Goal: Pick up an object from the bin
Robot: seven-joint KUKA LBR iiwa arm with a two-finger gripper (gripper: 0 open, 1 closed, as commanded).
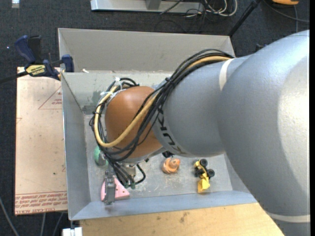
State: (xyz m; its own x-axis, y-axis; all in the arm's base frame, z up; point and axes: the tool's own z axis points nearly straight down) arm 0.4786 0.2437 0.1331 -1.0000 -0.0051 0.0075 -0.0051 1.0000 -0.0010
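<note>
Gripper (109, 192) low at bin's (74, 146) 7 o'clock, over flat pink piece (120, 192); open or closed: can't tell. Prob. light, stiff, thin plastic; pinch across its edges.

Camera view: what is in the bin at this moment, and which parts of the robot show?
Bin: one, grey metal, middle of the view.
Pink thing: one, pink, flat, near-left corner of the bin.
Green thing: one, green, left side, partly behind the cables.
Orange thing: one, orange, small, by the near wall.
Toy: one, yellow with black wheels, right of the orange thing.
Arm: one, grey, from the right.
Wrist cover: one, orange, wrapped in cables.
Gripper: one, dark, at the pink thing.
</note>
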